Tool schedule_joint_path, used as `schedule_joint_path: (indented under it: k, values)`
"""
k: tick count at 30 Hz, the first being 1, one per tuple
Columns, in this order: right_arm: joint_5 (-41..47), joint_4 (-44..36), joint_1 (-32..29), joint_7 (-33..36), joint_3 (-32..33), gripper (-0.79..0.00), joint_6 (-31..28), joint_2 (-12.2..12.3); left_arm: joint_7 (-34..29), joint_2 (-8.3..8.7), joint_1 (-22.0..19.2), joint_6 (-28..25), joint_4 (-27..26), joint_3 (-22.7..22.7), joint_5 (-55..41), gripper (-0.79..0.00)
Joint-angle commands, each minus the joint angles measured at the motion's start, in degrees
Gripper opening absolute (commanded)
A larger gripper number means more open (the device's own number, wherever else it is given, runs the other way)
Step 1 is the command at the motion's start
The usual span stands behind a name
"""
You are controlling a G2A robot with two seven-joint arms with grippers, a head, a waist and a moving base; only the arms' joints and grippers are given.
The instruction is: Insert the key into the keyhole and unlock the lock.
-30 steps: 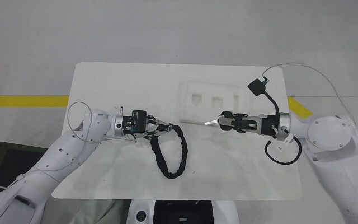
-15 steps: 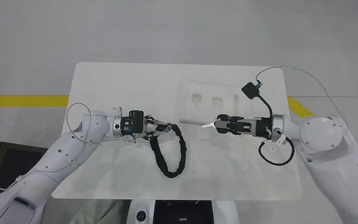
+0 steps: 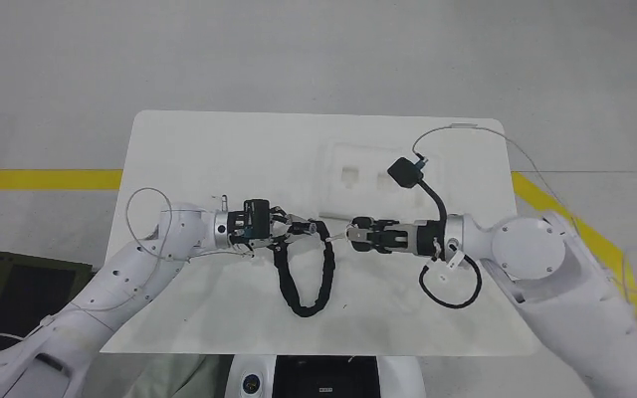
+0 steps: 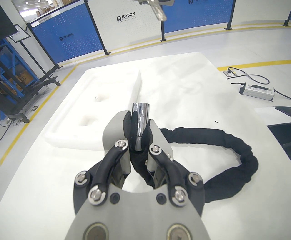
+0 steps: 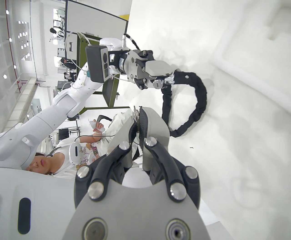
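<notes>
Top view: your left hand [image 3: 296,228] clamps the lock [image 3: 328,267], and your right hand [image 3: 354,235] pinches the key [image 3: 339,236] just short of it; line its tip up with the keyhole [image 5: 157,84], then push.

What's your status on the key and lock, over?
Left end effector shut on lock. Right end effector shut on key. Key tip short of keyhole, not inserted. Nothing between them.

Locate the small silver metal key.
Top view, centre: the small silver key is pinched in the right gripper, its tip just short of the chrome lock cylinder held by the left gripper.
</notes>
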Motion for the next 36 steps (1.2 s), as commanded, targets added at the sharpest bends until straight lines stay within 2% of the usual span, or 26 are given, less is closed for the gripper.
schedule_joint_path:
  k: [1,9,18,36]
  values:
    - [-1.62,-0.68,1.25,0.01,-2.05,-0.785,2.18,-0.32,-0.14,-0.31,0.01,0.51,0.47,0.05,-0.44,-0.785]
    - [-9.23,-2.14,4.39,-3.4,-6.8,-0.785,8.26,-1.36,-1.06,-1.26,0.18,0.85,1.85,-0.04,-1.68,-0.785]
    - [-13.84,-2.06,4.5,-9.03,-9.45,-0.785,10.38,-2.35,-1.58,-1.74,1.62,-0.36,2.41,-1.25,-5.13,-0.785]
    - [-18.93,0.07,7.62,-7.27,-11.84,-0.785,12.37,-3.82,-3.87,-2.71,2.58,-0.78,2.7,-2.4,-7.18,-0.785]
